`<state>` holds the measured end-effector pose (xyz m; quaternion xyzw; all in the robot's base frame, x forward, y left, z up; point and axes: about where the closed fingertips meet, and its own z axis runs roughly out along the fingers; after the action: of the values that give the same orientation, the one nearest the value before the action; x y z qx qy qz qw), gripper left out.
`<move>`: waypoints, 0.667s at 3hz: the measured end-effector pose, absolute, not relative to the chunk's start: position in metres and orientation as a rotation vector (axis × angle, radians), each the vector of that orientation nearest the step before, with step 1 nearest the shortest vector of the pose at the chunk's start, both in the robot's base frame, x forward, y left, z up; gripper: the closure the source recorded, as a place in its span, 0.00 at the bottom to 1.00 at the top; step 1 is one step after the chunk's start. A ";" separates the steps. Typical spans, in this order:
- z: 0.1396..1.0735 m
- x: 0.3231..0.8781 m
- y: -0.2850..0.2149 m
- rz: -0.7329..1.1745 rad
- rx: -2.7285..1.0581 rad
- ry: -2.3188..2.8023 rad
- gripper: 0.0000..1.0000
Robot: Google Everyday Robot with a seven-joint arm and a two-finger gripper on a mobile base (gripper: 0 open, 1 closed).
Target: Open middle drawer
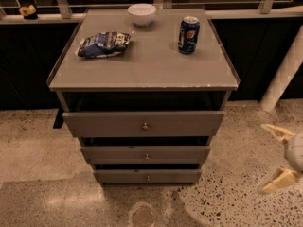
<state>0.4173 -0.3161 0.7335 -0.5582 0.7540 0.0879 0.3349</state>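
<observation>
A grey cabinet with three drawers stands in the middle of the camera view. The middle drawer (pixel 146 154) has a flat grey front and a small round metal knob (pixel 147 156). It sits between the taller top drawer (pixel 144 123) and the thinner bottom drawer (pixel 147 176). All three fronts stand stepped, the top one furthest out. My gripper (pixel 271 159) is at the right edge, high over the floor, well to the right of the drawers. Its two pale fingers are spread apart and hold nothing.
On the cabinet top (pixel 147 67) lie a blue chip bag (pixel 103 44), a white bowl (pixel 142 14) and a blue soda can (pixel 188 34). A white post (pixel 284 72) leans at the right. A round floor mark (pixel 143 215) lies in front of the cabinet. The floor is speckled.
</observation>
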 end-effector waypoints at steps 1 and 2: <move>0.664 0.417 -0.304 0.338 -1.405 1.986 0.00; 0.603 0.414 -0.289 0.456 -1.383 2.010 0.00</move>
<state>0.4140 -0.2895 0.6025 -0.5273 0.7661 0.1738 0.3238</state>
